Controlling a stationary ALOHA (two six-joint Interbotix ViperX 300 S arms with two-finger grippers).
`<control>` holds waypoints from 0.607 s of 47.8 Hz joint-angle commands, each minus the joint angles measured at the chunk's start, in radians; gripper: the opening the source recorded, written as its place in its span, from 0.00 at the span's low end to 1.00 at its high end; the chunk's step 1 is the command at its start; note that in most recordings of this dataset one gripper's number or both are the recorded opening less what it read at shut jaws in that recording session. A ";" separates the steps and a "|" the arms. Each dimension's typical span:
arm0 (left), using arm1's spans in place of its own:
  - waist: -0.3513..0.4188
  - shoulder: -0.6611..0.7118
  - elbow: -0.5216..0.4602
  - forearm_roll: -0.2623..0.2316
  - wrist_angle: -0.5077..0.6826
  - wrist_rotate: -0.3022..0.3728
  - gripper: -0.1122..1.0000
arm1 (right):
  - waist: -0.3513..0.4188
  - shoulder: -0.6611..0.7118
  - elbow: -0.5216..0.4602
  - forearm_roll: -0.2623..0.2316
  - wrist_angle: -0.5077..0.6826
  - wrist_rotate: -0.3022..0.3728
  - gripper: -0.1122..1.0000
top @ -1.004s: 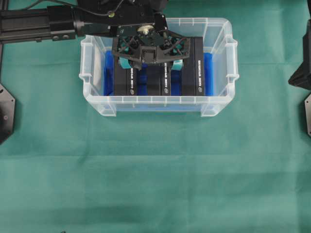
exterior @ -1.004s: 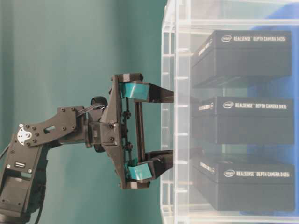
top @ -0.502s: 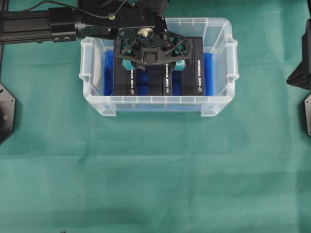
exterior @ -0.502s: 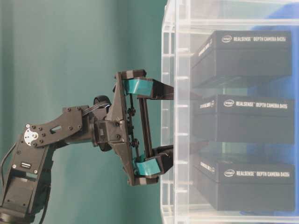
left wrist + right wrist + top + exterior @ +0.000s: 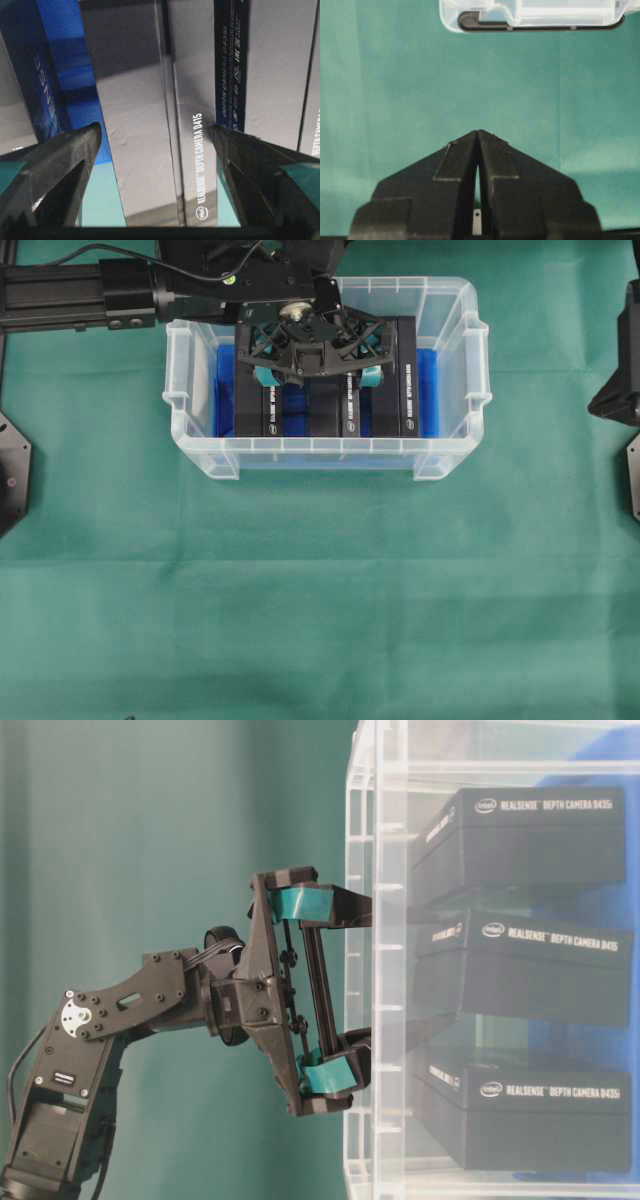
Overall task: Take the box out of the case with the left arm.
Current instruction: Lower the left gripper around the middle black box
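In the upper middle of the overhead view, the left pincer (image 5: 318, 368) is reaching down into the case (image 5: 455, 445), with its fingers spread wide on both sides of the middle box (image 5: 322, 405), which is standing in a row between two other black boxes on the blue sheet (image 5: 428, 390). In the left wrist view the fingertips (image 5: 82, 145) are flanking the box without clearly pressing it. At the right edge, the right pincer (image 5: 478, 150) is hanging over the green counter (image 5: 320, 590) with its fingers pressed together, well apart from the case.
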 commanded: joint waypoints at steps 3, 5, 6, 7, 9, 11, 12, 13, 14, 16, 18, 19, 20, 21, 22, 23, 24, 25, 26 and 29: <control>-0.002 -0.005 0.014 0.005 -0.005 -0.003 0.96 | -0.002 0.002 -0.009 -0.002 -0.006 0.002 0.13; -0.003 -0.003 0.020 0.003 -0.011 -0.003 0.96 | -0.002 0.003 -0.009 -0.003 -0.006 0.002 0.13; -0.003 -0.003 0.021 0.003 -0.012 -0.003 0.96 | -0.002 0.003 -0.009 -0.002 -0.006 0.002 0.13; -0.003 -0.005 0.023 0.002 -0.014 -0.003 0.96 | -0.002 0.003 -0.009 -0.002 -0.006 0.002 0.13; -0.005 -0.003 0.025 0.000 -0.017 -0.003 0.96 | -0.002 0.005 -0.009 -0.002 -0.008 0.002 0.13; -0.005 -0.005 0.025 0.000 -0.018 -0.003 0.96 | -0.002 0.003 -0.009 -0.002 -0.009 0.002 0.13; -0.005 -0.005 0.025 0.000 -0.018 -0.003 0.96 | -0.002 0.005 -0.009 -0.002 -0.012 0.002 0.13; -0.005 -0.003 0.025 0.000 -0.018 -0.003 0.96 | -0.002 0.005 -0.009 -0.002 -0.014 0.002 0.13; -0.005 -0.005 0.025 0.000 -0.018 -0.003 0.96 | -0.002 0.005 -0.009 -0.002 -0.015 0.002 0.13; -0.005 -0.005 0.025 0.000 -0.018 -0.003 0.96 | -0.002 0.003 -0.009 -0.002 -0.020 0.002 0.13; -0.005 -0.005 0.023 0.000 -0.018 -0.003 0.96 | -0.002 0.005 -0.009 -0.002 -0.025 0.002 0.13; -0.005 -0.003 0.023 -0.002 -0.018 -0.003 0.96 | -0.002 0.005 -0.009 -0.002 -0.025 0.002 0.13; -0.006 -0.003 0.023 0.000 -0.018 -0.003 0.96 | -0.002 0.003 -0.009 -0.002 -0.025 0.002 0.13; -0.006 -0.003 0.021 -0.002 -0.017 -0.003 0.96 | -0.002 0.005 -0.009 -0.002 -0.026 0.002 0.13; -0.005 -0.003 0.021 -0.002 -0.017 -0.003 0.95 | -0.002 0.003 -0.009 -0.002 -0.026 0.002 0.13; -0.005 -0.003 0.020 -0.005 -0.017 -0.003 0.95 | -0.002 0.003 -0.009 -0.002 -0.028 0.002 0.13; -0.005 -0.003 0.020 -0.006 -0.015 -0.005 0.94 | -0.002 0.005 -0.009 -0.002 -0.026 0.002 0.13; -0.006 -0.003 0.017 -0.009 -0.015 -0.006 0.92 | -0.002 0.005 -0.009 -0.002 -0.028 0.002 0.13; -0.005 -0.003 0.015 -0.011 -0.015 -0.008 0.90 | -0.002 0.005 -0.009 -0.002 -0.028 0.000 0.13; -0.005 -0.003 0.012 -0.012 -0.015 -0.008 0.77 | -0.002 0.005 -0.009 -0.002 -0.028 0.000 0.13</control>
